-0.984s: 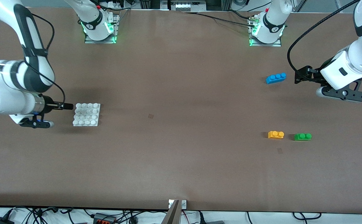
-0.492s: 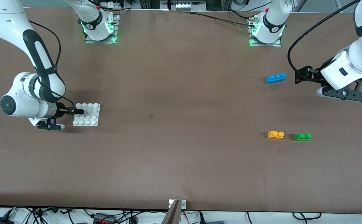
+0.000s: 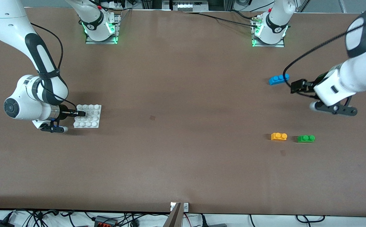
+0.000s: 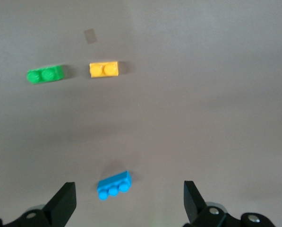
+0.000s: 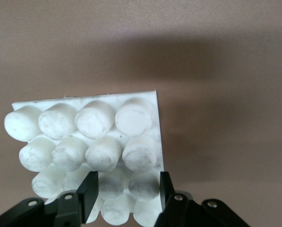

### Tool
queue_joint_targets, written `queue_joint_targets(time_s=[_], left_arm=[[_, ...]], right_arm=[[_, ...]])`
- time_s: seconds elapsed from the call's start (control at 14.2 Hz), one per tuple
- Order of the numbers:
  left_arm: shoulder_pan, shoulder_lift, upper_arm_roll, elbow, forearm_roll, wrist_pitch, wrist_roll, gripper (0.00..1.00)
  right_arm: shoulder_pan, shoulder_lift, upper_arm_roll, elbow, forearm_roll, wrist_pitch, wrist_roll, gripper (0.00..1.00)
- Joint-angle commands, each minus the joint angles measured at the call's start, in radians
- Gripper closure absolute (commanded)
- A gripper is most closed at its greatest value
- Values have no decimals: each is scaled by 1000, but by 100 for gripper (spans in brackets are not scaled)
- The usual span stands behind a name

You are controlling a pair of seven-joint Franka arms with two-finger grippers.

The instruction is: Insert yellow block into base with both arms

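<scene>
My right tool (image 3: 81,113) sits low over the white studded base (image 3: 92,121) near the right arm's end of the worktop (image 3: 183,126), fingers narrowed around two rows of studs. My left tool (image 4: 127,203), jaws wide, hovers over the blue brick (image 3: 278,78). The yellow block (image 3: 278,136) lies beside the green brick (image 3: 305,138), nearer the front edge.

- Setting: robotics lab bench.
- Two white arms, right arm (image 3: 28,97) and left arm (image 3: 353,75), bolted on metal base plates (image 3: 101,39) with green status lights, along the table's far edge.
- Brown table (image 3: 183,164) covered in plain matte sheet.
- Loose cables (image 3: 107,219) and power adapters below the near edge.
- Aluminium framing and connectors (image 3: 186,5) past the far edge.
</scene>
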Motion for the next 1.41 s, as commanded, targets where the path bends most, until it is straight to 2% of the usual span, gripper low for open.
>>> queue_joint_targets(time_s=[0.0, 0.14, 0.35, 0.49, 0.63, 0.91, 1.34], left_arm=[[-7, 112, 5, 16, -21, 107, 21, 0], [-7, 172, 5, -14, -19, 215, 21, 0], [-7, 192, 5, -109, -10, 384, 29, 0], [2, 222, 5, -154, -13, 502, 99, 0], [2, 247, 5, -154, -13, 530, 105, 0], [25, 301, 10, -154, -13, 608, 174, 0], [39, 376, 39, -152, -24, 709, 233, 0]], right_arm=[[2, 2, 3, 5, 19, 8, -25, 52], [6, 12, 5, 6, 19, 10, -25, 52], [60, 31, 5, 8, 21, 14, -22, 52], [118, 39, 5, 23, 37, 19, -7, 52], [166, 63, 5, 45, 85, 19, 1, 52], [313, 109, 3, 103, 258, 19, 62, 52], [551, 223, 3, 308, 258, 20, 390, 52]])
